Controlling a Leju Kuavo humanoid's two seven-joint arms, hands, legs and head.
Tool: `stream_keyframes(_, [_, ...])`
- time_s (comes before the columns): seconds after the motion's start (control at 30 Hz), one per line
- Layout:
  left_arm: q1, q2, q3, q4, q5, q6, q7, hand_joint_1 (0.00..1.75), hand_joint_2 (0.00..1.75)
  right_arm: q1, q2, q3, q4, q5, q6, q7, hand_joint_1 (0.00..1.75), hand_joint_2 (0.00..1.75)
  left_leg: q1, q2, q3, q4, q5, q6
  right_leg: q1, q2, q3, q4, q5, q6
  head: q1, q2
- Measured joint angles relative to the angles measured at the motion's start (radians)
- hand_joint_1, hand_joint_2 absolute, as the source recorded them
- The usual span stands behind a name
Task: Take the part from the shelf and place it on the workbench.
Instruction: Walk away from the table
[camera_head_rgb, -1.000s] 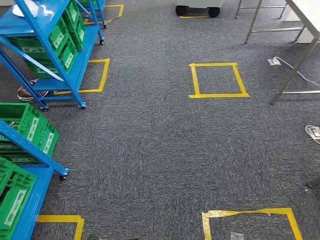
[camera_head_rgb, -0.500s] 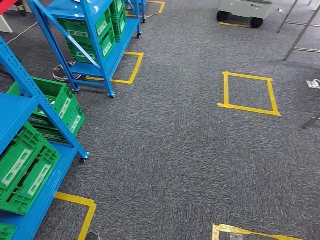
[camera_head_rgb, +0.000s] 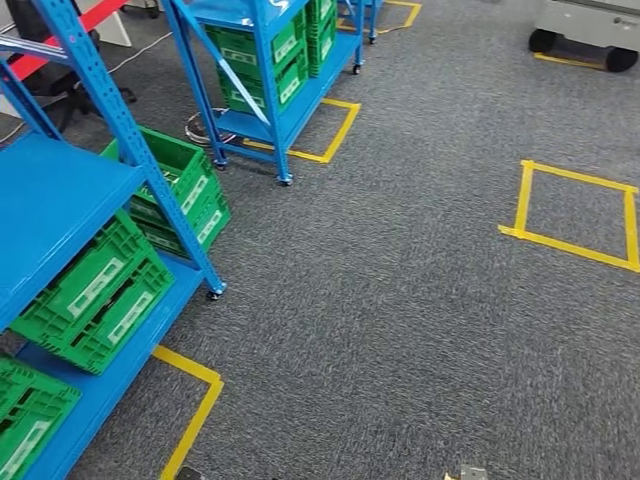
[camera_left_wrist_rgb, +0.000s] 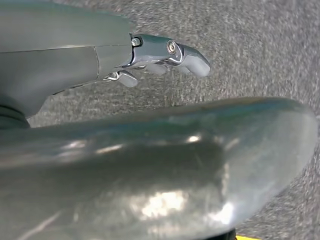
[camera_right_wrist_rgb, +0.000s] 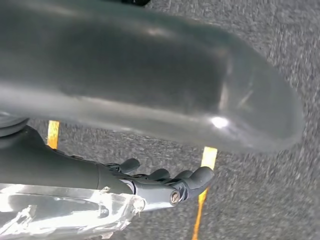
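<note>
A blue shelf (camera_head_rgb: 56, 195) stands close on my left in the head view, with green crates (camera_head_rgb: 98, 300) on its lower levels. A second blue shelf (camera_head_rgb: 264, 50) with more green crates (camera_head_rgb: 260, 55) stands farther back. My left hand (camera_left_wrist_rgb: 68, 70) hangs over the grey carpet, fingers (camera_left_wrist_rgb: 170, 50) stretched out straight and holding nothing. My right hand (camera_right_wrist_rgb: 75, 172) hangs the same way, fingers (camera_right_wrist_rgb: 177, 185) extended. Crinkled clear plastic (camera_right_wrist_rgb: 64, 215) shows beside the right hand, on the side of the fingers away from the thumb; I cannot tell what it is.
Grey carpet (camera_head_rgb: 392, 300) spreads ahead and to the right. Yellow tape squares mark the floor at right (camera_head_rgb: 577, 215), by the far shelf (camera_head_rgb: 332, 130) and at the near shelf's foot (camera_head_rgb: 192, 400). A grey wheeled cart (camera_head_rgb: 589, 30) stands at the back right.
The whole view has swung left: the shelves have slid in from the left and grown nearer, while the table legs at the right have left the picture. The camera moved, not the things.
</note>
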Motion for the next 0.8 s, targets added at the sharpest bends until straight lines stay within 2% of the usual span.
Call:
stream_keyframes(0.03, [0.002, 0.000, 0.000, 0.000, -0.001, 0.000, 0.000, 0.00, 0.00, -0.001, 0.000, 0.000, 0.000, 0.001, 0.000, 0.000, 0.00, 0.00, 0.002, 0.003, 0.005, -0.005, 0.013, -0.002, 0.000, -0.015, 0.001, 0.000, -0.001, 0.000, 0.000, 0.000])
stream_keyframes(0.07, [0.003, 0.000, 0.000, 0.000, -0.002, 0.000, 0.000, 0.00, 0.00, -0.003, 0.000, -0.001, 0.000, 0.001, 0.000, 0.000, 0.00, 0.00, 0.003, 0.009, 0.030, -0.051, 0.042, -0.003, -0.001, -0.028, 0.002, 0.000, -0.002, 0.002, 0.000, 0.000])
stream_keyframes(0.13, [0.002, 0.000, 0.000, 0.000, -0.002, 0.000, 0.000, 0.00, 0.00, -0.004, 0.000, -0.001, 0.000, 0.002, 0.001, 0.000, 0.00, 0.00, 0.001, 0.054, 0.111, -0.195, 0.102, -0.002, 0.002, -0.050, 0.007, 0.001, -0.007, 0.009, 0.000, 0.000])
stream_keyframes(0.17, [0.000, 0.000, 0.000, 0.000, -0.003, 0.001, 0.000, 0.00, 0.00, -0.003, 0.000, -0.001, 0.000, 0.002, 0.002, 0.000, 0.00, 0.00, -0.001, 0.074, 0.140, -0.249, 0.118, 0.003, 0.005, -0.059, 0.009, 0.002, -0.010, 0.014, 0.000, 0.000])
stream_keyframes(0.2, [-0.001, -0.001, 0.000, 0.000, -0.003, 0.001, 0.000, 0.00, 0.00, -0.003, 0.000, -0.001, 0.000, 0.002, 0.002, 0.000, 0.00, 0.00, -0.004, 0.088, 0.156, -0.281, 0.124, 0.009, 0.009, -0.069, 0.012, 0.002, -0.012, 0.019, 0.002, 0.000])
stream_keyframes(0.23, [-0.002, -0.001, 0.000, 0.000, -0.003, 0.001, 0.000, 0.00, 0.00, -0.003, 0.000, -0.001, 0.000, 0.002, 0.002, 0.000, 0.00, 0.00, -0.006, 0.086, 0.158, -0.290, 0.122, 0.015, 0.011, -0.079, 0.015, 0.000, -0.014, 0.023, 0.003, 0.000])
stream_keyframes(0.27, [-0.001, 0.000, 0.000, 0.000, -0.003, 0.001, 0.000, 0.00, 0.00, -0.004, 0.000, -0.001, 0.000, 0.002, 0.002, 0.000, 0.00, 0.00, -0.006, 0.073, 0.156, -0.291, 0.123, 0.023, 0.011, -0.089, 0.019, -0.002, -0.015, 0.028, 0.004, 0.000])
stream_keyframes(0.3, [0.001, 0.000, 0.000, 0.000, -0.003, 0.002, 0.000, 0.00, 0.00, -0.006, 0.000, -0.001, 0.000, 0.002, 0.002, 0.000, 0.00, 0.00, -0.005, 0.062, 0.156, -0.292, 0.125, 0.029, 0.009, -0.088, 0.020, -0.002, -0.018, 0.033, 0.004, 0.000])
stream_keyframes(0.37, [0.002, 0.000, 0.001, 0.000, -0.003, 0.002, 0.000, 0.00, 0.00, -0.007, 0.000, -0.001, 0.000, 0.002, 0.002, -0.001, 0.00, 0.00, -0.001, 0.039, 0.156, -0.295, 0.128, 0.043, 0.004, -0.045, 0.001, 0.042, -0.050, 0.043, 0.007, 0.000])
stream_keyframes(0.43, [0.000, 0.000, 0.001, 0.000, -0.003, 0.002, 0.000, 0.00, 0.00, -0.005, 0.000, -0.002, 0.000, 0.002, 0.002, -0.001, 0.00, 0.00, 0.002, 0.015, 0.156, -0.296, 0.129, 0.052, 0.002, 0.009, -0.063, 0.176, -0.115, 0.047, 0.012, 0.000])
stream_keyframes(0.47, [0.000, -0.001, 0.001, 0.000, -0.003, 0.002, 0.000, 0.00, 0.00, -0.004, 0.000, -0.003, 0.000, 0.001, 0.002, -0.001, 0.00, 0.00, 0.001, 0.002, 0.156, -0.296, 0.129, 0.054, 0.002, 0.019, -0.101, 0.251, -0.142, 0.048, 0.013, 0.000])
stream_keyframes(0.5, [0.000, -0.001, 0.001, 0.000, -0.003, 0.002, 0.000, 0.00, 0.00, -0.002, 0.000, -0.003, 0.000, 0.001, 0.003, -0.001, 0.00, 0.00, 0.001, -0.012, 0.157, -0.296, 0.129, 0.055, 0.003, 0.023, -0.131, 0.302, -0.153, 0.047, 0.013, 0.000])
stream_keyframes(0.53, [0.000, -0.001, 0.001, 0.000, -0.003, 0.003, 0.000, 0.00, 0.00, -0.002, 0.000, -0.004, 0.000, 0.001, 0.003, -0.001, 0.00, 0.00, 0.000, -0.027, 0.158, -0.295, 0.129, 0.055, 0.003, 0.025, -0.143, 0.313, -0.142, 0.046, 0.013, 0.000])
stream_keyframes(0.57, [0.001, -0.001, 0.001, 0.000, -0.003, 0.003, 0.000, 0.00, 0.00, -0.002, 0.000, -0.005, 0.000, 0.001, 0.003, -0.001, 0.00, 0.00, 0.000, -0.043, 0.160, -0.295, 0.128, 0.055, 0.003, 0.029, -0.135, 0.280, -0.110, 0.043, 0.013, 0.000])
stream_keyframes(0.6, [0.001, -0.001, 0.001, 0.000, -0.003, 0.003, 0.000, 0.00, 0.00, -0.002, 0.000, -0.005, 0.000, 0.001, 0.003, -0.001, 0.00, 0.00, 0.000, -0.058, 0.162, -0.295, 0.128, 0.054, 0.002, 0.039, -0.109, 0.211, -0.066, 0.040, 0.014, 0.000])
stream_keyframes(0.63, [0.001, -0.002, 0.001, 0.000, -0.003, 0.003, 0.000, 0.00, 0.00, -0.002, 0.000, -0.006, 0.000, 0.001, 0.003, -0.001, 0.00, 0.00, 0.000, -0.073, 0.163, -0.295, 0.127, 0.052, 0.000, 0.066, -0.077, 0.135, -0.029, 0.037, 0.014, 0.000])
stream_keyframes(0.67, [0.000, -0.003, 0.002, 0.000, -0.003, 0.004, 0.000, 0.00, 0.00, -0.003, 0.000, -0.007, 0.000, 0.001, 0.003, -0.001, 0.00, 0.00, 0.000, -0.087, 0.162, -0.293, 0.126, 0.049, -0.003, 0.090, -0.047, 0.068, -0.004, 0.035, 0.014, 0.000])
stream_keyframes(0.7, [-0.001, -0.004, 0.002, 0.000, -0.003, 0.004, 0.000, 0.00, 0.00, -0.003, 0.000, -0.008, 0.000, 0.001, 0.004, -0.001, 0.00, 0.00, 0.001, -0.099, 0.159, -0.292, 0.127, 0.044, -0.005, 0.110, -0.027, 0.028, 0.007, 0.033, 0.014, 0.000])
stream_keyframes(0.73, [0.000, -0.004, 0.002, 0.000, -0.003, 0.004, 0.000, 0.00, 0.00, -0.003, 0.000, -0.009, 0.001, 0.001, 0.004, -0.001, 0.00, 0.00, 0.003, -0.110, 0.155, -0.292, 0.129, 0.037, -0.005, 0.121, -0.019, 0.013, 0.005, 0.031, 0.014, 0.000])
stream_keyframes(0.77, [0.001, -0.004, 0.002, 0.000, -0.003, 0.005, 0.000, 0.00, 0.00, -0.003, 0.000, -0.010, 0.001, 0.001, 0.004, -0.001, 0.00, 0.00, 0.005, -0.122, 0.151, -0.293, 0.132, 0.030, -0.004, 0.113, -0.016, 0.009, 0.005, 0.029, 0.013, 0.000])
stream_keyframes(0.8, [0.004, -0.004, 0.003, 0.000, -0.003, 0.005, 0.000, 0.00, 0.00, -0.004, 0.000, -0.010, 0.001, 0.001, 0.004, -0.001, 0.00, 0.00, 0.007, -0.124, 0.148, -0.294, 0.133, 0.023, -0.003, 0.101, -0.014, 0.008, 0.007, 0.024, 0.014, 0.000])
